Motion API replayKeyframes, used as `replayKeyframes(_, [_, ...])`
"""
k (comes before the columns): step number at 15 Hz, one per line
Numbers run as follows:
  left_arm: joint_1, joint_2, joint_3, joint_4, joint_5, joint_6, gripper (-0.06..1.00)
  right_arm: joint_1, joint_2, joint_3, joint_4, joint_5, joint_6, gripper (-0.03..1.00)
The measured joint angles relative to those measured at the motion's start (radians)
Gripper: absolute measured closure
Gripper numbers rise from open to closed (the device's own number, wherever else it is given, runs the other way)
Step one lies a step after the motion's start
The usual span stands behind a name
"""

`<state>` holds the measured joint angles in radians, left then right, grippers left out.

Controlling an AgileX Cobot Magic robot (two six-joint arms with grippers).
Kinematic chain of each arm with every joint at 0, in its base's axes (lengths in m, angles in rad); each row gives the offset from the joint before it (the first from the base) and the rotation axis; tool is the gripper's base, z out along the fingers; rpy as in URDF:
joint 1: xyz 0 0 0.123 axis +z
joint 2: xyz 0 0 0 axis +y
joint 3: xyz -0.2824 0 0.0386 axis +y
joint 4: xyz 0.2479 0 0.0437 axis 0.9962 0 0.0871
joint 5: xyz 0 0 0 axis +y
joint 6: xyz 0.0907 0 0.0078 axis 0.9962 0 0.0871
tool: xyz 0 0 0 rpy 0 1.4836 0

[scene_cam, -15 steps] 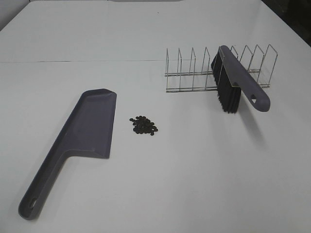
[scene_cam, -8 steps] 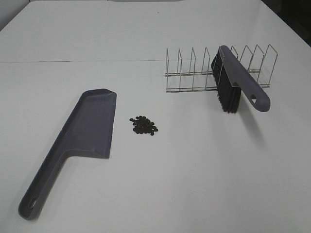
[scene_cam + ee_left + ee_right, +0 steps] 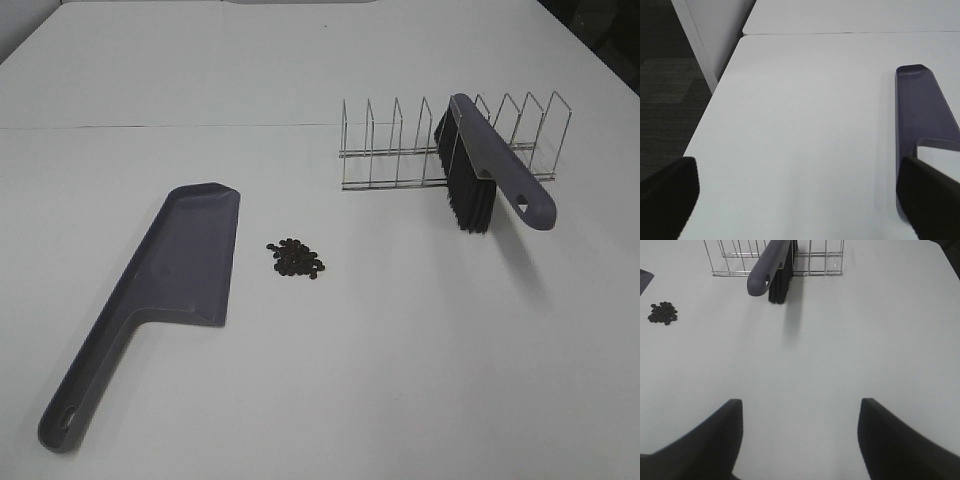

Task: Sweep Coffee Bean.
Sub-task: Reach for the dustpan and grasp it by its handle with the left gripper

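A small cluster of dark coffee beans [image 3: 296, 259] lies on the white table, just right of a purple-grey dustpan [image 3: 170, 275] that lies flat with its handle toward the front left. A purple-grey brush with black bristles [image 3: 485, 172] leans in a wire rack [image 3: 400, 150] at the back right. The beans [image 3: 662, 313] and the brush [image 3: 771, 267] also show in the right wrist view, the dustpan [image 3: 927, 115] in the left wrist view. The left gripper [image 3: 795, 200] and the right gripper [image 3: 799, 440] are both open and empty, off the exterior view.
The white table [image 3: 400, 350] has a seam across its back part. In the left wrist view the table's edge [image 3: 710, 105] drops to dark floor beside the left gripper.
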<state>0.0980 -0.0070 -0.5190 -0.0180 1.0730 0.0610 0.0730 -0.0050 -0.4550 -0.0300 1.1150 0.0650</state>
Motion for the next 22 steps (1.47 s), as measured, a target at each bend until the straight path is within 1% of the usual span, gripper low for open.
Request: replayKeyframes(22, [0.000,0.000,-0.001,0.000,0.000,0.000,-0.05,0.000,0.000,0.000,0.000,0.000,0.000,0.40])
